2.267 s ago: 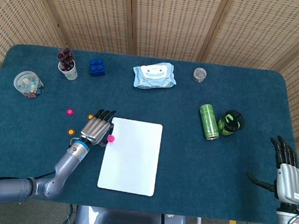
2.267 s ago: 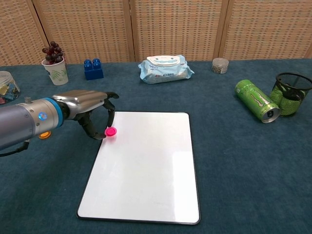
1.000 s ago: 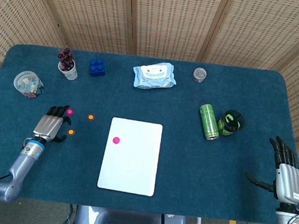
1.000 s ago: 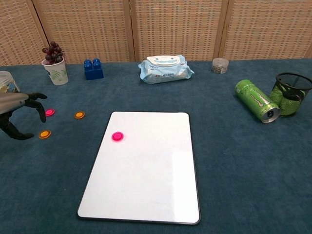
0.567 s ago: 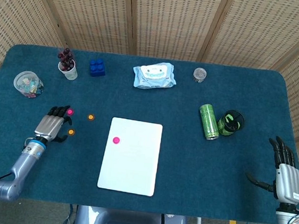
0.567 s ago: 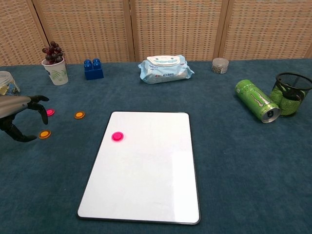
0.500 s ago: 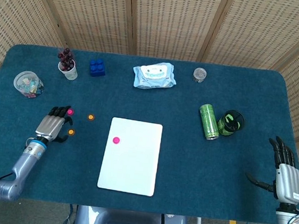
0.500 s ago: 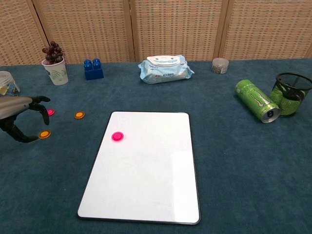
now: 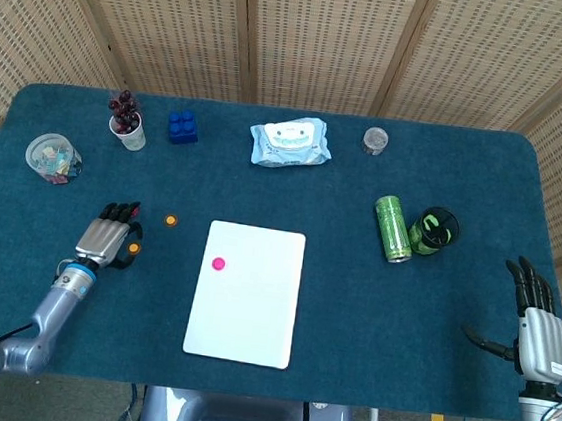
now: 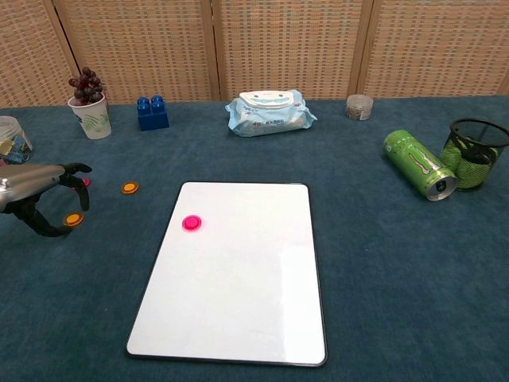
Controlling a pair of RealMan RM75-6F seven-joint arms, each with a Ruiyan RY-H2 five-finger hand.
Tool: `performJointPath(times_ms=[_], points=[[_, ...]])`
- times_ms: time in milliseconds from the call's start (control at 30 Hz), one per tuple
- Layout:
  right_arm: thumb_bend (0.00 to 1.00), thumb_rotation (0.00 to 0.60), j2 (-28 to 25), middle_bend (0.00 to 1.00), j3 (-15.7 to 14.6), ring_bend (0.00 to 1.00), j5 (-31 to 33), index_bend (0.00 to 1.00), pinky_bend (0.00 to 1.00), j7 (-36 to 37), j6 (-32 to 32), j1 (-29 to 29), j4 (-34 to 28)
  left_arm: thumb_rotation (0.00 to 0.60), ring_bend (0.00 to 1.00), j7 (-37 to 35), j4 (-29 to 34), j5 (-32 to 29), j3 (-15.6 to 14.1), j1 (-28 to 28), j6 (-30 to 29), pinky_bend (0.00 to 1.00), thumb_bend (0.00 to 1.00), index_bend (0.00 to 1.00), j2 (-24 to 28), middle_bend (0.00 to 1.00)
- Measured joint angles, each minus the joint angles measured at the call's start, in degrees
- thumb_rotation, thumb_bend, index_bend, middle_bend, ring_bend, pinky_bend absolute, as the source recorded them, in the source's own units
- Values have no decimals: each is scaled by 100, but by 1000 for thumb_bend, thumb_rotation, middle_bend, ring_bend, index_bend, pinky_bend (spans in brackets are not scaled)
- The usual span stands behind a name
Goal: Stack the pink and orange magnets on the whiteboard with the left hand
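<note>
A white whiteboard (image 9: pixel 251 308) (image 10: pixel 238 278) lies flat at the table's middle. One pink magnet (image 9: pixel 218 262) (image 10: pixel 191 223) sits on it near its left edge. My left hand (image 9: pixel 107 237) (image 10: pixel 36 191) is down at the cloth left of the board, fingers arched and apart, holding nothing. An orange magnet (image 9: pixel 133 248) (image 10: pixel 73 218) lies on the cloth between its thumb and fingertips. A second orange magnet (image 9: pixel 170 220) (image 10: pixel 129 188) lies further right. Another pink magnet (image 10: pixel 84 181) peeks out behind the fingers. My right hand (image 9: pixel 540 333) rests open at the far right edge.
Along the back stand a cup of grapes (image 9: pixel 127 126), a blue brick (image 9: pixel 181 126), a wipes pack (image 9: pixel 290 141) and a small jar (image 9: pixel 375 140). A clear tub (image 9: pixel 52 157) sits far left. A green can (image 9: pixel 392 228) and a black mesh cup (image 9: pixel 436 228) lie right.
My left hand let go of the pink magnet on the board, swung out left, and has now crept right over the near orange magnet. The right hand stayed put.
</note>
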State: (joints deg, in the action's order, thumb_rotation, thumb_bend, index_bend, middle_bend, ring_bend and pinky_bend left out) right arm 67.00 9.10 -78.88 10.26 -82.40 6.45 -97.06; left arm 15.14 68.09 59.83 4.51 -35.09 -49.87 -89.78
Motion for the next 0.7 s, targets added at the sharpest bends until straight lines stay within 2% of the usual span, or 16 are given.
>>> performJointPath(times_ms=[167,500,700], points=[[105,600,-2,0,0,0,3,0,0,4,1,-1,-8,600,0,-2,-8,10,14,12,32,0,386,560,-16,0],[105,600,-8,0,3,0,16,0,0,18,16,2,-19,600,0,-103,146,112,80,50,-51,0,383,567,82,0],[105,600,-19,0,6,0,30,0,0,54,28,0,-36,600,0,80,625,134,201,-24,-176,0,379,567,230,0]])
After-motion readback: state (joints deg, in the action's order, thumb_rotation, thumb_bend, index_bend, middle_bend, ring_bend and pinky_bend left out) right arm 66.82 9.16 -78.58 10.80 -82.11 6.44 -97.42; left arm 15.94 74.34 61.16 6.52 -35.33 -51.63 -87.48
